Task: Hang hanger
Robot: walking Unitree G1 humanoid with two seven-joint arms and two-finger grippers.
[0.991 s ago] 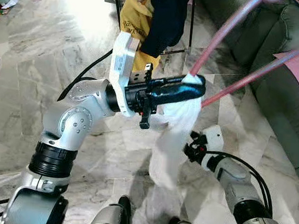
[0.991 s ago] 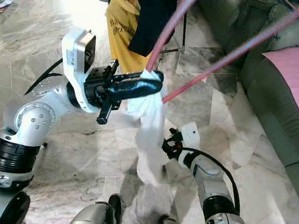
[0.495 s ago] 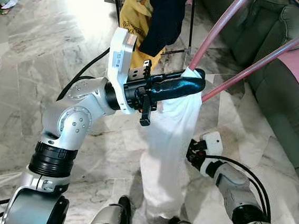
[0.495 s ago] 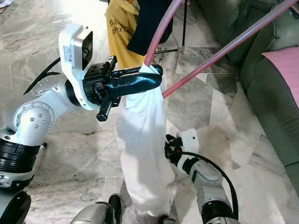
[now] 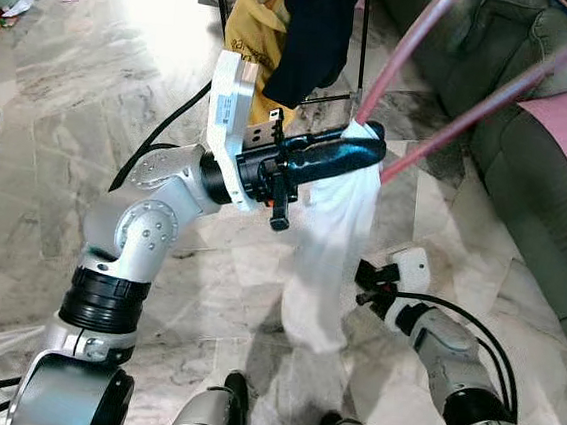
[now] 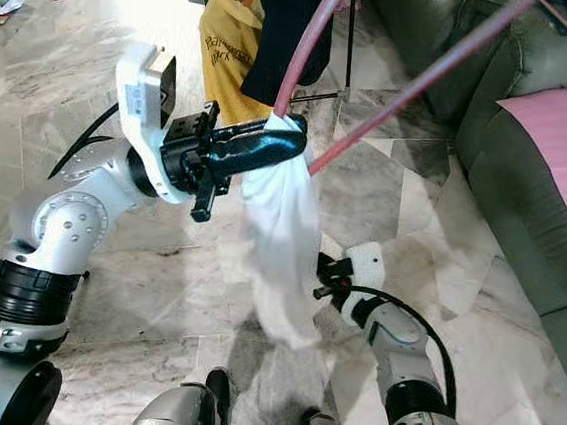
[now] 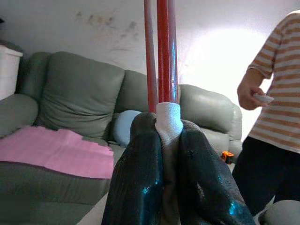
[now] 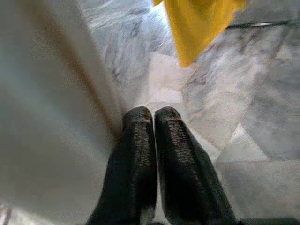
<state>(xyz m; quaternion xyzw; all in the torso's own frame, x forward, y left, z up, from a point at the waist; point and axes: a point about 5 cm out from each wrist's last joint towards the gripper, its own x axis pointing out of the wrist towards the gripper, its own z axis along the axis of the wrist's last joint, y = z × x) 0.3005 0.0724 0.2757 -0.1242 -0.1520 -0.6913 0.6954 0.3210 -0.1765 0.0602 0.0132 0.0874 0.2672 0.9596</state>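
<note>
1. While the left end effector (image 5: 355, 151) stays clamped on the white garment (image 5: 329, 239) and the pink hanger (image 5: 410, 44) at chest height, the head views show the cloth drawn up into a narrower hang than half a second ago, its hem now clear of the robot's feet. The hanger's two pink rods run up and to the right over the green sofa (image 5: 547, 188). Behind it, a yellow cloth (image 6: 229, 52) and a dark garment (image 6: 293, 33) hang on a black rack. The right end effector (image 5: 369, 284) sits low, just beside the white garment, a little farther to the right than before.
2. Seen from the left wrist, the two black fingers (image 7: 140, 178) pinch white cloth at the base of the red-looking hanger rods (image 7: 161, 51); a pink cover (image 7: 56, 152) lies on the sofa, and a person in a striped top (image 7: 276, 84) stands beside it.
3. Seen from the right wrist, the fingers (image 8: 138, 154) are pressed together on nothing, with white fabric (image 8: 51, 117) alongside and yellow cloth above the marble floor (image 8: 262, 117).
</note>
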